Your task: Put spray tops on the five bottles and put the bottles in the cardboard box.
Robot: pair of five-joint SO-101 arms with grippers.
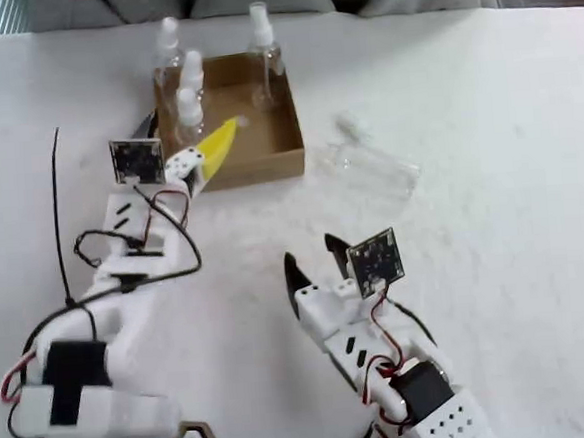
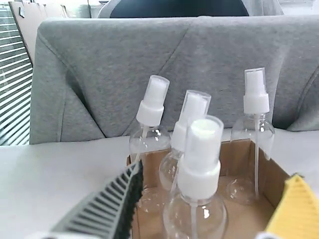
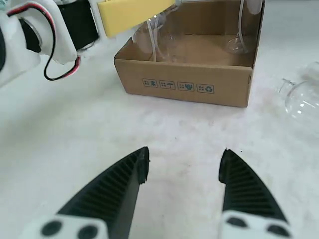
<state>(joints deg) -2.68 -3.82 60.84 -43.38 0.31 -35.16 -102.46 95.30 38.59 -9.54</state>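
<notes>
Now noting left gripper (image 2: 215,175) spread around front bottle (image 2: 198,211) inside cardboard box (image 3: 184,85); right gripper (image 3: 185,154) spread over table (image 3: 75,124).

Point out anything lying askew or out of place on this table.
One clear bottle lies on its side on the table beside the cardboard box, without a spray top. A loose spray top lies near it. The four capped bottles stand upright.
</notes>
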